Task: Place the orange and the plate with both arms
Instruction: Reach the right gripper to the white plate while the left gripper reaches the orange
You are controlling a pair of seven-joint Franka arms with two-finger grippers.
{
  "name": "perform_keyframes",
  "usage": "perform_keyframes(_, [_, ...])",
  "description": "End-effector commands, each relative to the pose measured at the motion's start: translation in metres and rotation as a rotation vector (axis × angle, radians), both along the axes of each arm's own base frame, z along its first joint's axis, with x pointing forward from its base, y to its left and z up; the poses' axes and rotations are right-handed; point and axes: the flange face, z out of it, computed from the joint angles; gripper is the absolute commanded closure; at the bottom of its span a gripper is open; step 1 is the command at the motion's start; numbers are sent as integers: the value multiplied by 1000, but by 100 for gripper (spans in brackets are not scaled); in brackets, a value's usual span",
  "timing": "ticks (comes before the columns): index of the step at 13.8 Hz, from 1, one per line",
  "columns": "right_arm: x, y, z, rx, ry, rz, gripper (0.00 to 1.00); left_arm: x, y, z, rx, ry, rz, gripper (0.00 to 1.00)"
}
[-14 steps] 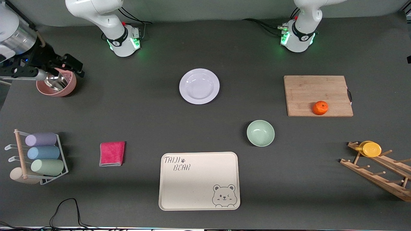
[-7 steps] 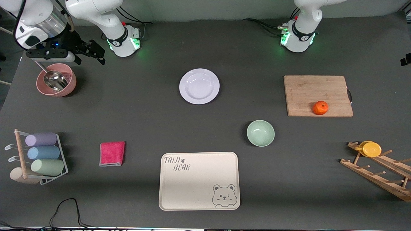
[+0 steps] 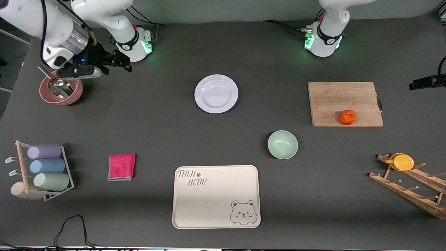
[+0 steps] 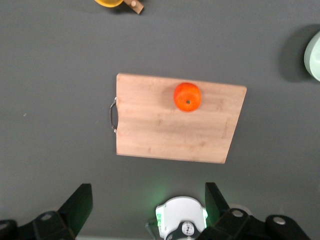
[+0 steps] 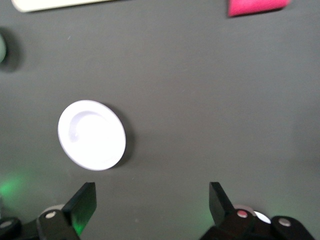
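The orange sits on a wooden cutting board toward the left arm's end of the table. It also shows in the left wrist view. The white plate lies mid-table, and the right wrist view shows it too. My right gripper is up in the air next to the pink bowl, open and empty. My left gripper is only partly in view at the edge of the front view, up in the air off the cutting board's end, open and empty.
A pale green bowl stands nearer the camera than the plate. A beige bear tray lies at the front. A pink bowl holds a metal scoop. Also on the table are a pink cloth, a cup rack and a wooden rack with a yellow cup.
My right gripper has swung from over the pink bowl toward the middle of the table. My left gripper has come further into the front view at the left arm's end.
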Motion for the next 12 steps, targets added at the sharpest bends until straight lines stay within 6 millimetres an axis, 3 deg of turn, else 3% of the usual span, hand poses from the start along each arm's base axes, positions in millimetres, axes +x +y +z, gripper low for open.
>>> perform_keyframes(1, [1, 1, -38, 96, 19, 27, 0, -23, -9, -52, -5, -47, 14, 0])
perform_keyframes(3, [-3, 4, -75, 176, 34, 57, 0, -27, -12, -104, 1, -83, 23, 0])
perform_keyframes(7, [-13, 3, -138, 311, 24, 62, 0, -33, -23, -180, -16, -139, 44, 0])
perform_keyframes(9, [-22, 3, -171, 406, 17, 47, 0, -26, -32, -209, -12, -129, 27, 0])
perform_keyframes(12, [-36, 2, -219, 554, 10, 69, 0, -21, -49, -230, 3, -116, 56, 0])
